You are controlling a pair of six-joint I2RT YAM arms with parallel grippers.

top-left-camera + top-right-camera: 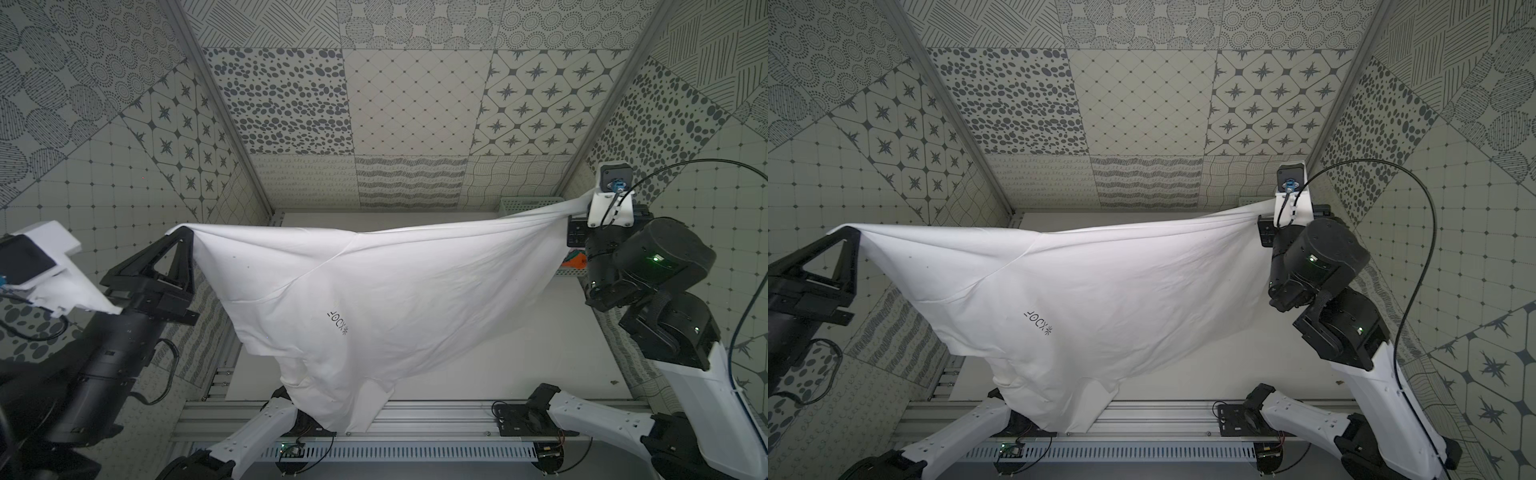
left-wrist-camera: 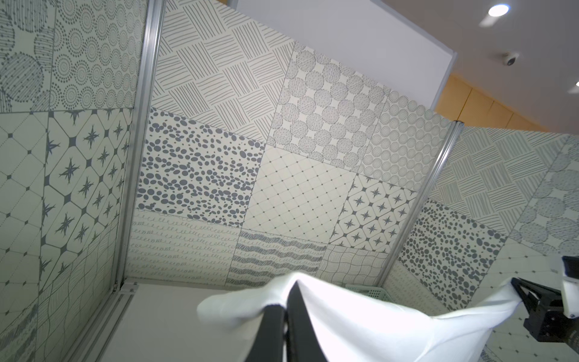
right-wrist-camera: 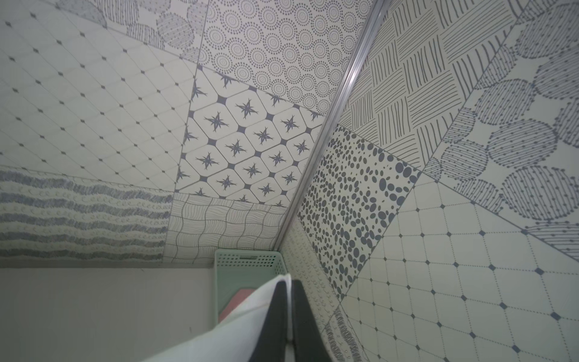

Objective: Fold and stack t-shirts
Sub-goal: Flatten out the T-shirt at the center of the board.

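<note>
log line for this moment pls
white t-shirt: held up, spread wide | left jaws: shut on one end | right jaws: shut on other end | mint-green basket: far right corner

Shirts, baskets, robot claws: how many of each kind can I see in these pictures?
White cloth t-shirt with small grey lettering: 1
Mint-green perforated plastic basket: 1
Black robot grippers: 2, left gripper and right gripper, each shut on the shirt
Orange cloth in the basket: mostly hidden, not counted
Total: 4

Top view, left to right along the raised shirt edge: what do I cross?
In a top view: left gripper, shut on one corner → white t-shirt, stretched in the air → right gripper, shut on the opposite corner.
</note>
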